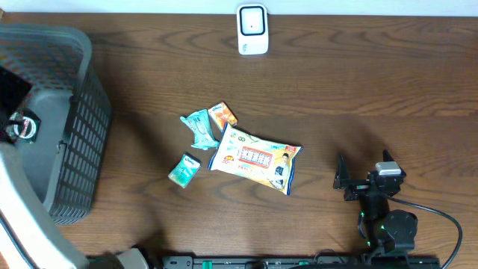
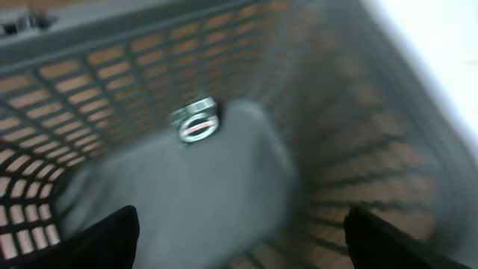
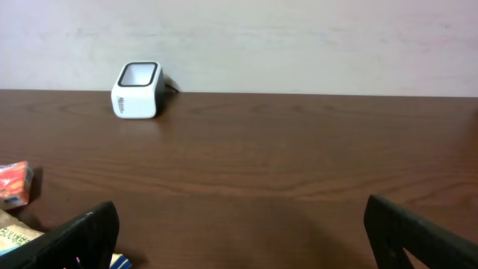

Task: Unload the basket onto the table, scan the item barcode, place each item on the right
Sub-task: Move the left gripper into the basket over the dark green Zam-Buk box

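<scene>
The white barcode scanner (image 1: 252, 30) stands at the table's far edge, and also shows in the right wrist view (image 3: 137, 90). A large yellow snack packet (image 1: 255, 158) lies mid-table with a teal packet (image 1: 200, 127), a small orange packet (image 1: 222, 113) and a small teal packet (image 1: 183, 169) around it. A small round silver-and-red item (image 2: 196, 123) lies on the floor of the grey basket (image 1: 75, 127). My left gripper (image 2: 243, 235) hangs open above the basket floor, empty. My right gripper (image 1: 364, 166) rests open and empty right of the packets, facing the scanner.
The basket's slatted walls (image 2: 89, 82) rise below the left gripper. The round item (image 1: 26, 127) sits near the basket's left side. The orange packet (image 3: 13, 183) lies left of the right gripper. A black cable (image 1: 441, 224) loops beside the right arm's base.
</scene>
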Controlling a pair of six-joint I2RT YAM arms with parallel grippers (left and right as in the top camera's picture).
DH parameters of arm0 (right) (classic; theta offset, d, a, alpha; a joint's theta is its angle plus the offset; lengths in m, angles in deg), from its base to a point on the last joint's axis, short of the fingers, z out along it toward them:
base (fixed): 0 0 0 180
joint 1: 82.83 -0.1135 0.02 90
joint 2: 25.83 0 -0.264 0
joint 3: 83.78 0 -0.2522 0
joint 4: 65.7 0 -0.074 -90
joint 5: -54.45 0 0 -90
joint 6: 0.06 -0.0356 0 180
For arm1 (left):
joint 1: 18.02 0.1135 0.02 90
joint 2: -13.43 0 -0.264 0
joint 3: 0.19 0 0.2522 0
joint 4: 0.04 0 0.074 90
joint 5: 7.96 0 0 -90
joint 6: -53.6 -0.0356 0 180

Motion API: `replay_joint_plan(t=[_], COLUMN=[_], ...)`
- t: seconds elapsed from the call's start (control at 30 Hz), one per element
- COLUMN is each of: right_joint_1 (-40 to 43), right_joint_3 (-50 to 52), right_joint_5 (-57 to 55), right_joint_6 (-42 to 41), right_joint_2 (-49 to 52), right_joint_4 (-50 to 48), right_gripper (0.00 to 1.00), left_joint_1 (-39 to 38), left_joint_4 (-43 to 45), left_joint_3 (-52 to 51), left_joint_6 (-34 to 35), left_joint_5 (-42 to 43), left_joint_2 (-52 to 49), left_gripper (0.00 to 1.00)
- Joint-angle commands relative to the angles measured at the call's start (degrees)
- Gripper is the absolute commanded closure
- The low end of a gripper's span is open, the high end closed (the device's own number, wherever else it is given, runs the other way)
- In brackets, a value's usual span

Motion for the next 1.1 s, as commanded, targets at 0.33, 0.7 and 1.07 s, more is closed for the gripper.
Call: replay_joint_plan(t=[0.33, 0.7, 1.07], right_joint_1=[0.35, 0.35, 0.35], right_joint_3=[0.02, 0.02, 0.02], right_joint_5=[-0.11, -0.11, -0.11], right_joint_6=[-0.63, -0.61, -0.63], right_joint_2=[-0.15, -0.13, -0.15], right_joint_4=[0.26, 0.24, 0.24], right_gripper=[0.01, 0.01, 0.01], left_joint_1=[5.33, 5.33, 5.33], left_joint_4=[16.7, 26.8, 32.94], left_joint_3=[-18.36, -19.28, -19.28], left_joint_6=[-8.94, -14.1, -26.29], left_joint_5=[-3.5, -3.43, -3.41], left_joint_2=[-9.44, -21.22, -26.25], left_gripper=[0.09, 0.03, 0.09])
